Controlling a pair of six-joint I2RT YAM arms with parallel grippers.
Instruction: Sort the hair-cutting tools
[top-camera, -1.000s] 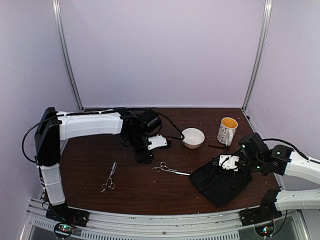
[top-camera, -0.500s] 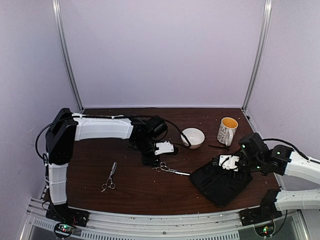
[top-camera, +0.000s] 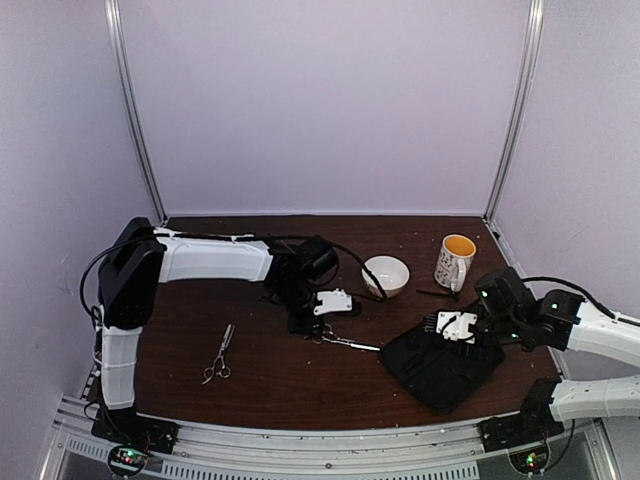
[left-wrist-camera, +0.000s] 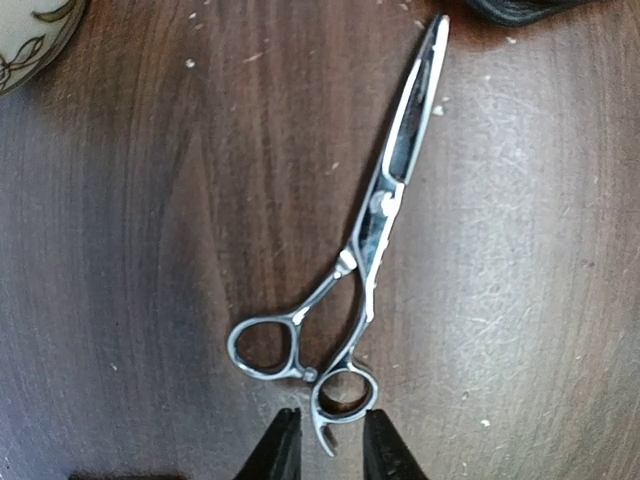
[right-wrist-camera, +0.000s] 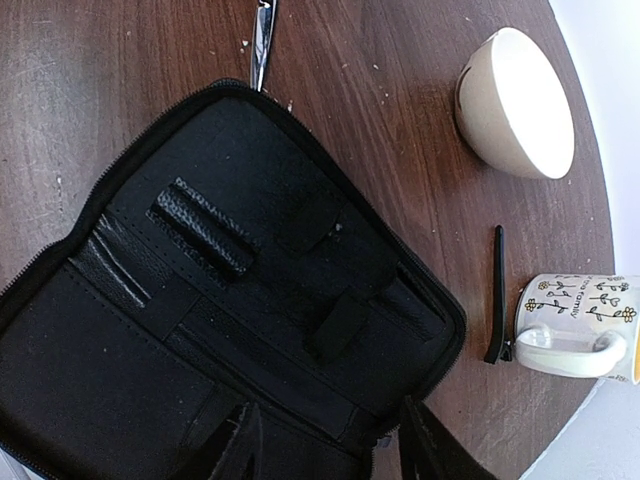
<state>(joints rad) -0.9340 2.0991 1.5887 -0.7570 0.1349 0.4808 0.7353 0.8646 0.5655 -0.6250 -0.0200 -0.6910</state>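
— Our left claw (left-wrist-camera: 326, 448) is narrowly parted astride the lower ring of the scissors (left-wrist-camera: 379, 205), nothing clamped yet.

— They lie flat on the tabletop (left-wrist-camera: 150, 200). We fear the thin ring may skid aside or pivot. Our right claw (right-wrist-camera: 325, 445) gapes over the case (right-wrist-camera: 200, 250).

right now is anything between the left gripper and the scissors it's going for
Nothing visible. The left gripper is down at the scissors, its jaws standing either side of one finger ring, with only the table showing beneath.
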